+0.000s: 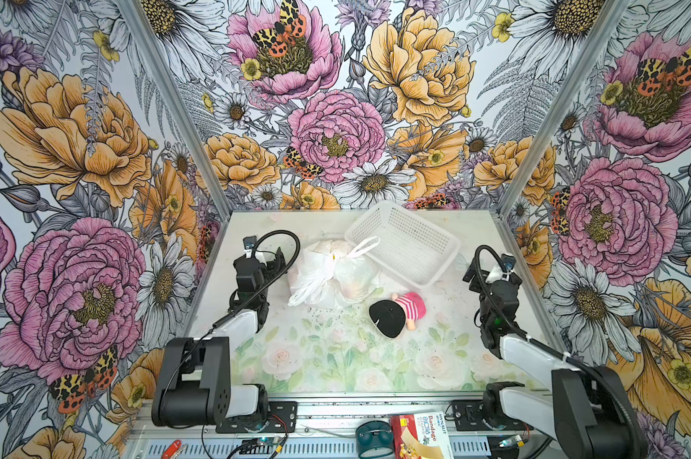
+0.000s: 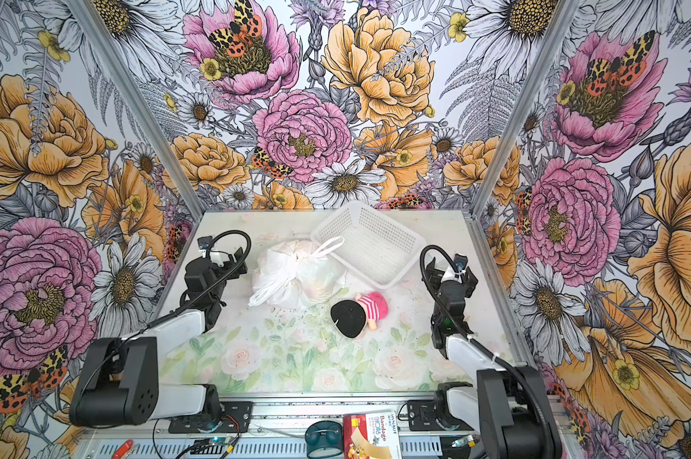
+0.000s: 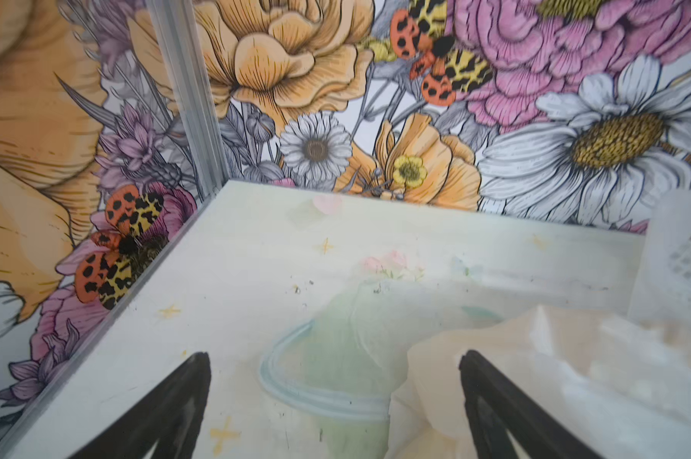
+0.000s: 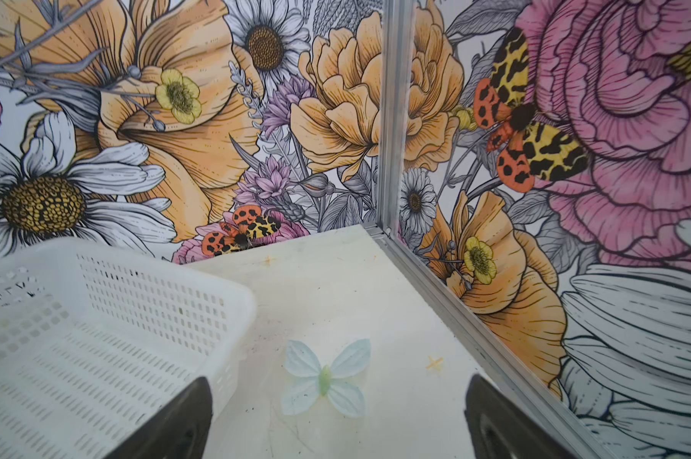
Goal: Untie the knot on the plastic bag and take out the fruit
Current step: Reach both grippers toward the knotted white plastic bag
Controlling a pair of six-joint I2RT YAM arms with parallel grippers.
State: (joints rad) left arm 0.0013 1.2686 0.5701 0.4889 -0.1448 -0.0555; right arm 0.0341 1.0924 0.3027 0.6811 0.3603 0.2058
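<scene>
Bag (image 1: 335, 280): on the bench (image 1: 328, 357), at 12 o'clock of its middle, slumped and tied shut.
Knot (image 1: 337, 257): on top of the bag, toward its 12 o'clock edge.
Axis: far loop (image 1: 365, 243) points to 2 o'clock, over the basket (image 1: 409, 238) rim; near loop (image 1: 302, 293) trails to 8 o'clock down the bag's side.
Fruit (image 1: 351, 289): inside the bag, only faint pink-orange tints through the film.
My left fingers (image 3: 173, 409): spread wide over the bench at the bag's 9 o'clock, one tip just beside the film.
My right fingers (image 4: 177, 425): spread wide at the basket's 3 o'clock, well apart from the bag.
Edges: left wall (image 1: 177, 254) near my left fingers; right wall (image 1: 542, 254) near my right fingers.
Doll (image 1: 399, 312): near the bag, at its 5 o'clock, head toward 7 o'clock.
Room: printed bench from the bag's 6 o'clock to the front edge.
</scene>
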